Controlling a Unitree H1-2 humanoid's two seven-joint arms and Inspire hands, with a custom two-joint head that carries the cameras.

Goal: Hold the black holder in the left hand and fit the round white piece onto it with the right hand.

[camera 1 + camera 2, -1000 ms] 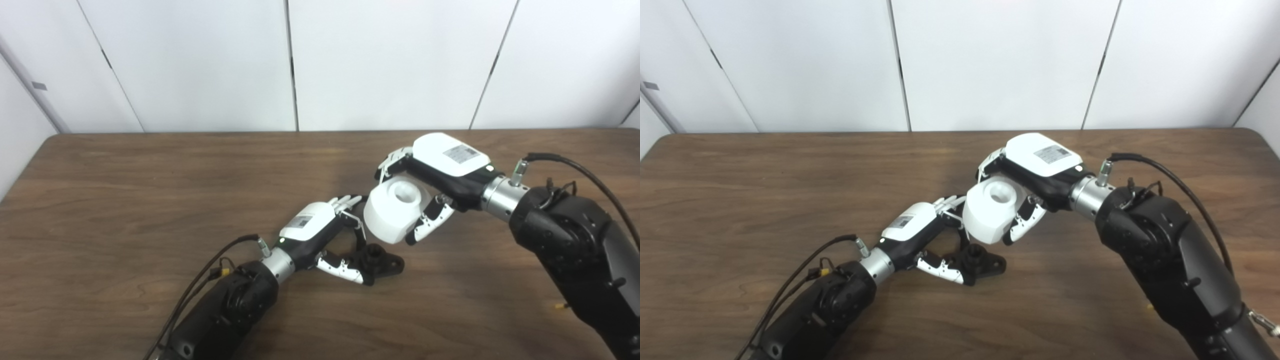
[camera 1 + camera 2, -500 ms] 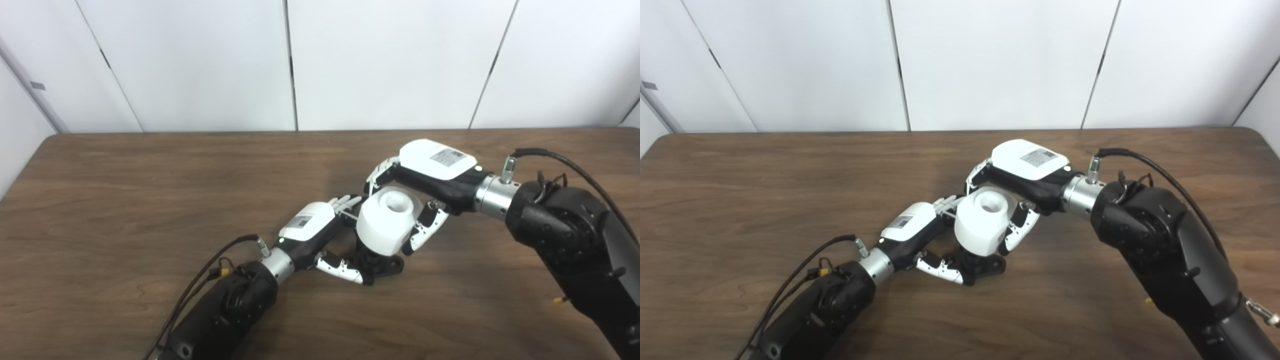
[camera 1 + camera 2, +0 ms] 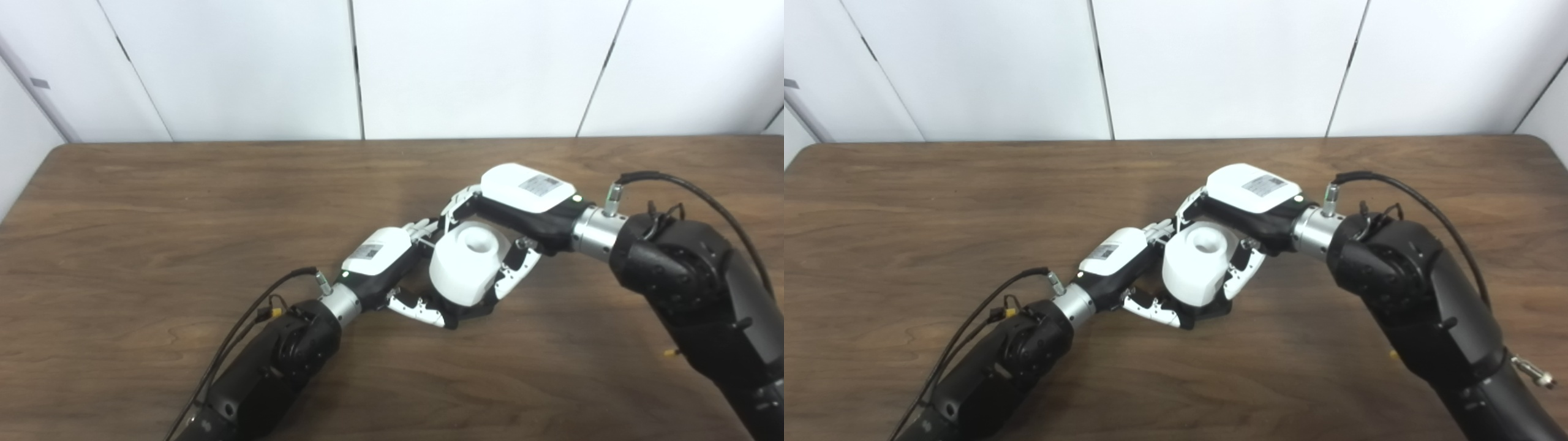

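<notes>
Only unreadable labels on both hands (image 3: 520, 196).

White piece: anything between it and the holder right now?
Nothing visible. The white piece, held in the right hand, sits directly over the holder, covering most of it. The left hand grips the holder from the side, fingers clear of the gap.

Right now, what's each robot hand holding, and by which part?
Right robot hand grips the white piece around its curved side wall. Left robot hand holds the black holder at its left end; most of it is hidden under the white piece.
</notes>
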